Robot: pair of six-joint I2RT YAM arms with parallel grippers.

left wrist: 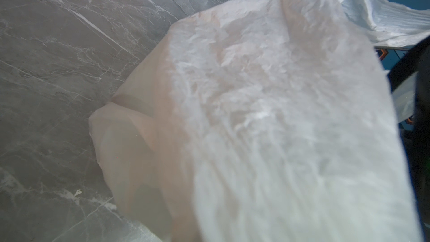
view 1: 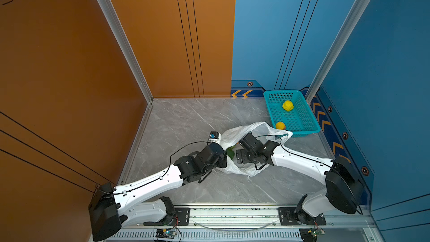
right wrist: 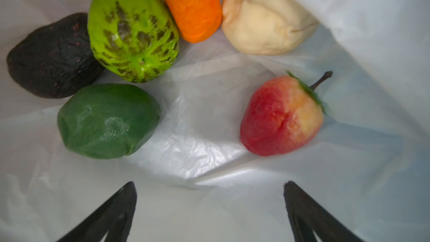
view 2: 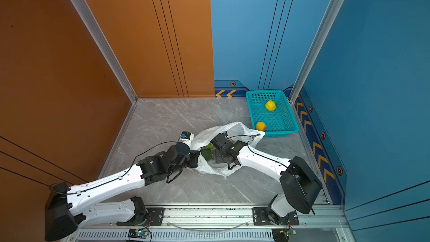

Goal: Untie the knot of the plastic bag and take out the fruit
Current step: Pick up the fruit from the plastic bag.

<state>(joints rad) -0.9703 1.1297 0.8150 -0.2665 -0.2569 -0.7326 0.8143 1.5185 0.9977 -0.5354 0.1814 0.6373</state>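
The plastic bag (view 1: 235,133) lies open on the grey table (view 1: 186,117), right of the middle. Its long axis runs on a slant from the table's centre toward the teal basket (view 1: 279,96) in the far right corner. A twisted strip of the bag (view 1: 285,133) reaches the basket's near edge. The bag's mouth gapes between the two arms, and a dark green fruit (view 2: 206,154) shows there in a top view.

The left gripper (view 1: 224,158) is pinched together on the bag's near-left rim and holds that wall raised; in its wrist view the white film fills most of the picture. The right gripper (right wrist: 209,182) is inside the bag with its fingers (right wrist: 125,203) wide apart, holding nothing.

Six pieces of fruit lie on the bag's floor ahead of it:
- near-black (right wrist: 51,57)
- streaked bright green (right wrist: 132,31)
- orange (right wrist: 190,5)
- cream (right wrist: 265,17)
- dark green
- red (right wrist: 281,115)

The first five sit close together. The red one lies apart from them, its stem pointing away from the dark green one.

In the basket sit a yellow fruit (view 1: 287,105) and a yellow-orange fruit (view 1: 280,125), which is at the near-left corner.
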